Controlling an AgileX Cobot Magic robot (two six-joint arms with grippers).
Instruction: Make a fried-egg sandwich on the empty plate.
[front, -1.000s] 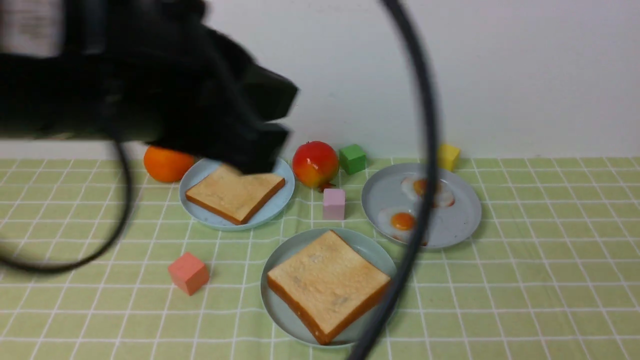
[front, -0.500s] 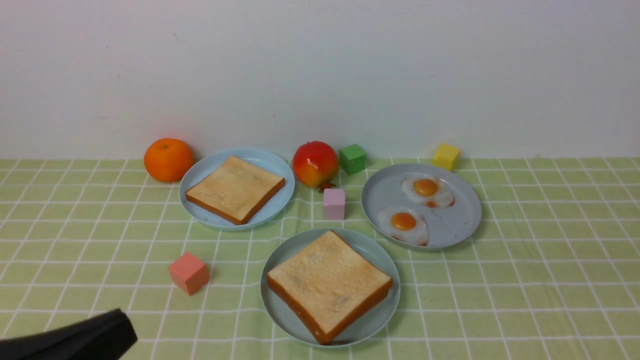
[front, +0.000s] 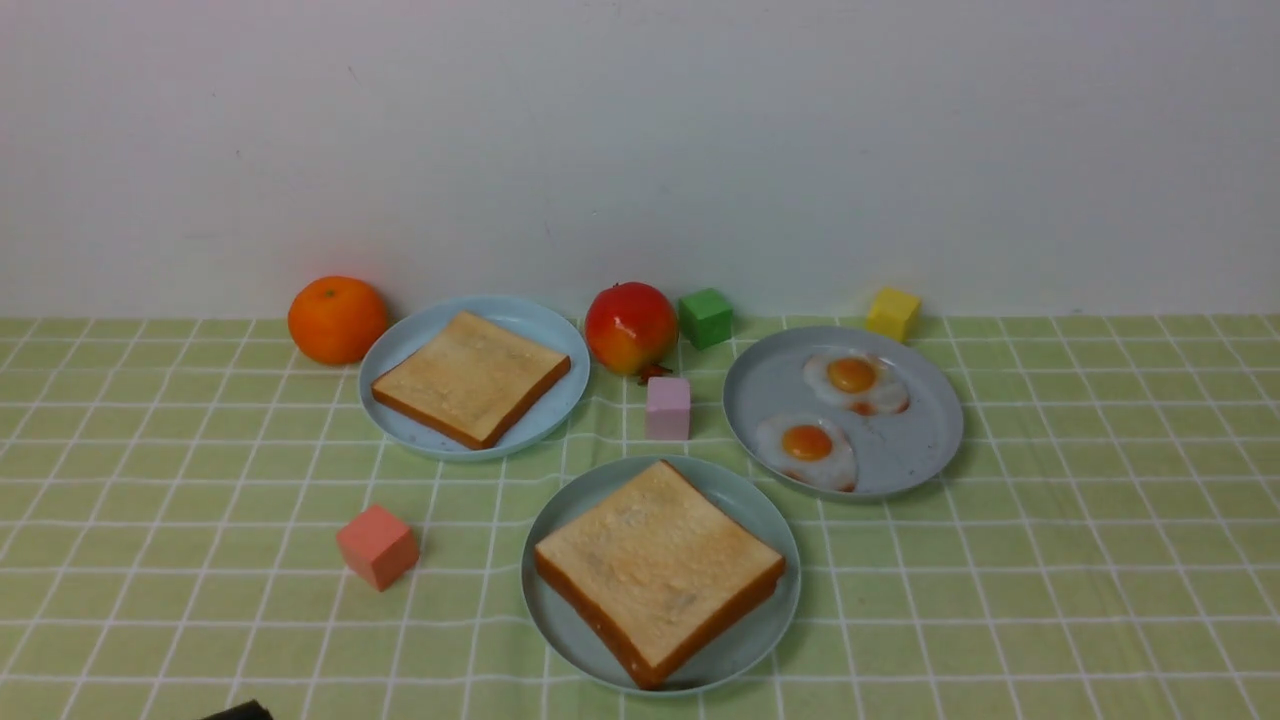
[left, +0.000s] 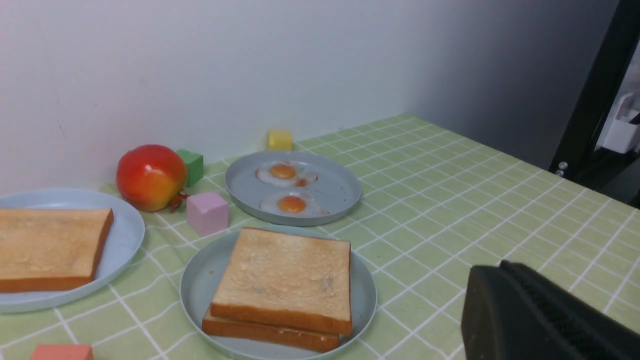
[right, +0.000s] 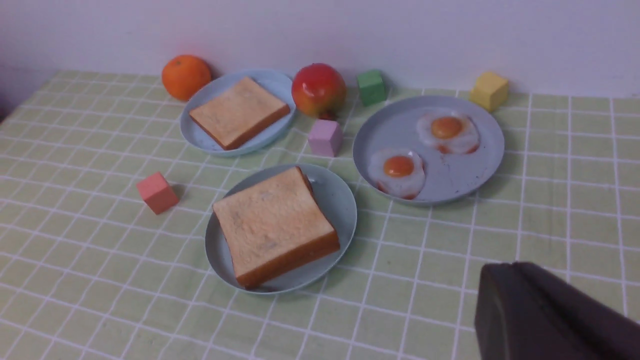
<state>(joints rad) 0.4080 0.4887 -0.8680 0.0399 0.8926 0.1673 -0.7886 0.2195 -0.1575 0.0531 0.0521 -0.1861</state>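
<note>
Left arm gone from over far toast plate (front: 475, 378) since a second ago; only dark corner shows at front view's bottom edge. Both grippers pulled back, closed, holding nothing: left gripper (left: 545, 320), right gripper (right: 550, 320).

Sandwich (front: 658, 568) sits on mint plate (front: 780, 610), nearest robot; two slices stacked in left wrist view, egg between not visible. Task looks finished.

Around: spare toast (front: 470, 378), two eggs (front: 806, 447) on grey plate (front: 920, 450), orange (front: 337, 319), apple (front: 631, 327), pink cube (front: 668, 407), red cube (front: 377, 546), green cube (front: 705, 317), yellow cube (front: 893, 313). Nothing blocks sandwich.

egg inside sandwich (left: 280, 287) hidden, left claw (left: 545, 320) cut off by edge
</note>
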